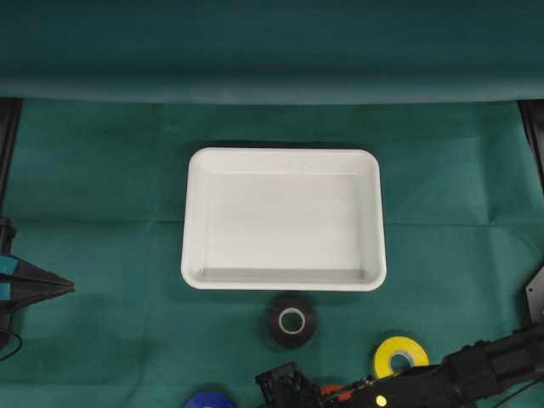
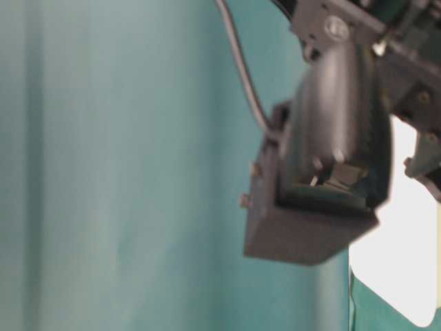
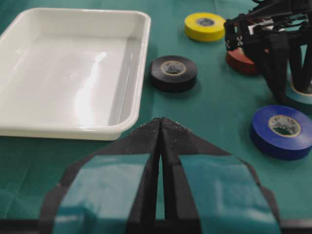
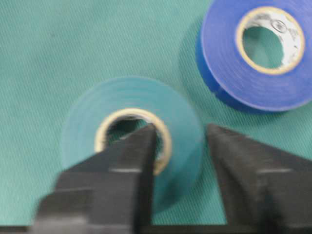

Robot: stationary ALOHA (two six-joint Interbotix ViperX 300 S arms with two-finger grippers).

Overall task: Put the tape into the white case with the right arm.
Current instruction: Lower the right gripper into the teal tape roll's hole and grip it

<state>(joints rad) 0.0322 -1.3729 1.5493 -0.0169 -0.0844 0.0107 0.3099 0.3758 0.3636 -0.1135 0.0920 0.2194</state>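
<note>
A teal tape roll (image 4: 85,126) lies flat on the green cloth. My right gripper (image 4: 180,131) is closed round its wall, with one finger in the core hole and the other against the outer side. The black right arm (image 1: 463,374) reaches in low from the bottom right. The white case (image 1: 285,154) sits empty at the table's middle, and its near rim (image 3: 73,131) also shows in the left wrist view. My left gripper (image 3: 160,120) rests shut and empty at the left edge, short of the case's corner.
A blue roll (image 4: 229,73) lies right beside the teal one. A black roll (image 1: 291,320) sits just in front of the case, a yellow roll (image 1: 400,355) to its right, and a red roll (image 3: 241,61) by the right gripper.
</note>
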